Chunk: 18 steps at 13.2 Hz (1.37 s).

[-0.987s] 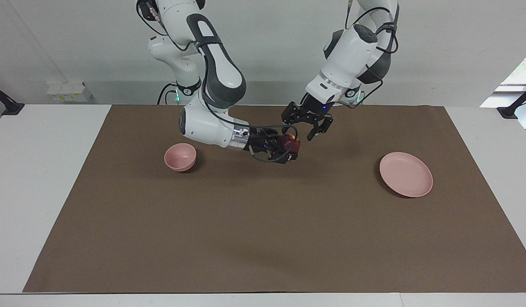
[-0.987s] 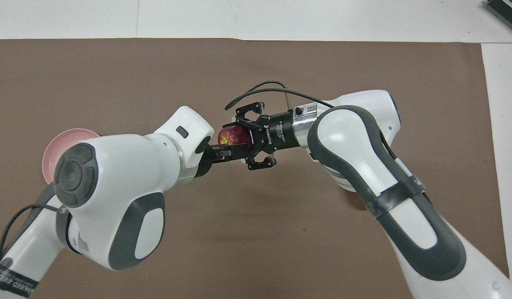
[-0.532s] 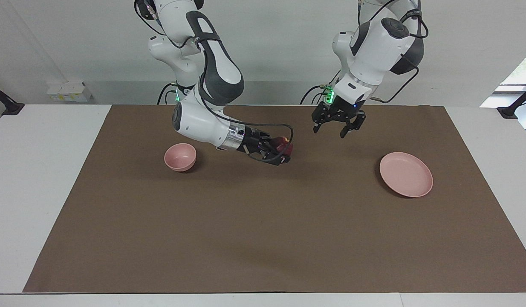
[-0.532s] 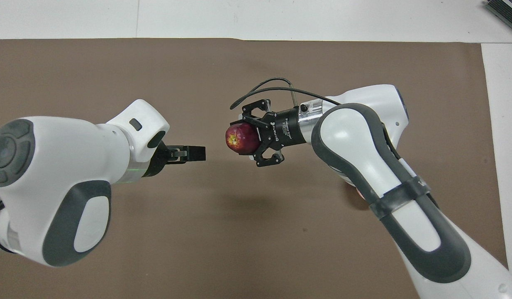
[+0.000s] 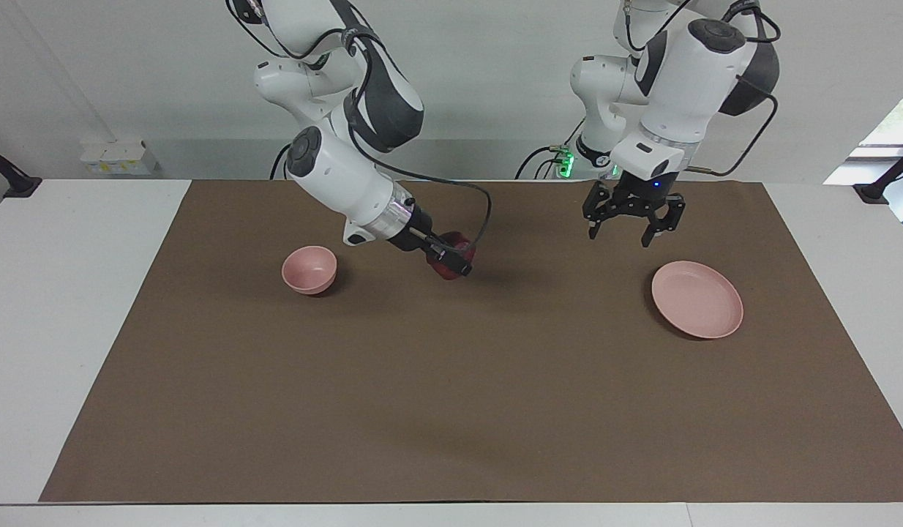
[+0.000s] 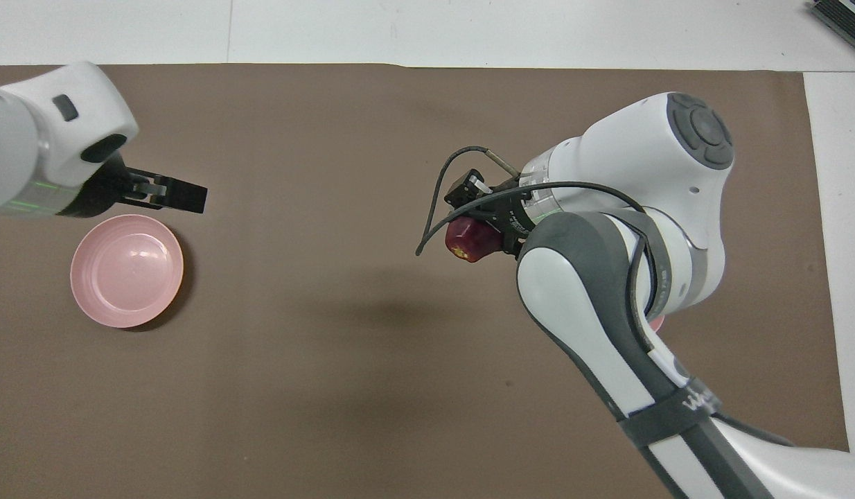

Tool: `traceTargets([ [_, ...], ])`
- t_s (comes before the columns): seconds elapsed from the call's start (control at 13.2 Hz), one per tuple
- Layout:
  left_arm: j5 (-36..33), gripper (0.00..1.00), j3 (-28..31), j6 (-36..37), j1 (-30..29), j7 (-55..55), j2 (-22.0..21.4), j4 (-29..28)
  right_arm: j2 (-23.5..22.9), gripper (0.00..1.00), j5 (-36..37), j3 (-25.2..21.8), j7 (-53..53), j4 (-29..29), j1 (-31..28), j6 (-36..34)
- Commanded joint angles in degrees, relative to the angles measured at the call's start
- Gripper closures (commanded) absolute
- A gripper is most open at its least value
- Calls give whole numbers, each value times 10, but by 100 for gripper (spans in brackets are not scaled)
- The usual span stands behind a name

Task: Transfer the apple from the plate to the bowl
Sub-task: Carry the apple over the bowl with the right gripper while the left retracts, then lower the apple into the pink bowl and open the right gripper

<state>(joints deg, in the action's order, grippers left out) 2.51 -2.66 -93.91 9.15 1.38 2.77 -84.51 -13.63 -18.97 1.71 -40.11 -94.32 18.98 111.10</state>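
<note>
The dark red apple is held in my right gripper, which is shut on it and up in the air over the brown mat, between the bowl and the table's middle. It also shows in the overhead view. The small deep pink bowl stands empty toward the right arm's end; in the overhead view only a sliver of it shows under the right arm. The flat pink plate lies empty toward the left arm's end. My left gripper is open and empty, raised over the mat beside the plate.
A brown mat covers most of the white table. A small white box sits at the table's corner nearest the robots, at the right arm's end. Black clamps stand at the table's ends.
My left gripper has let go of the apple and drawn back to beside the plate. My right gripper, holding the apple, has tilted downward and moved toward the bowl.
</note>
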Motion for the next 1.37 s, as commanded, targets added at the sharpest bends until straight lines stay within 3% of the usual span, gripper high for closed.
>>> traceTargets([
  [0.0, -10, 0, -2, 53, -32, 39, 14, 36, 22, 100, 74, 4, 97, 0, -16, -49],
  [0.23, -12, 0, -3, 68, -43, 72, -16, 22, 36, 100, 157, 4, 184, -11, -34, -90],
  [0.46, -11, 0, -2, 79, -51, 72, -44, -22, 65, 100, 222, 4, 221, -65, -51, -83],
  [0.91, -12, 0, 0, 87, -55, 72, -81, -78, 171, 100, 231, 5, 323, -290, -122, 79],
  [1.29, -33, 0, -1, 73, -55, 75, -80, -79, 198, 100, 231, 5, 359, -386, -141, 160],
])
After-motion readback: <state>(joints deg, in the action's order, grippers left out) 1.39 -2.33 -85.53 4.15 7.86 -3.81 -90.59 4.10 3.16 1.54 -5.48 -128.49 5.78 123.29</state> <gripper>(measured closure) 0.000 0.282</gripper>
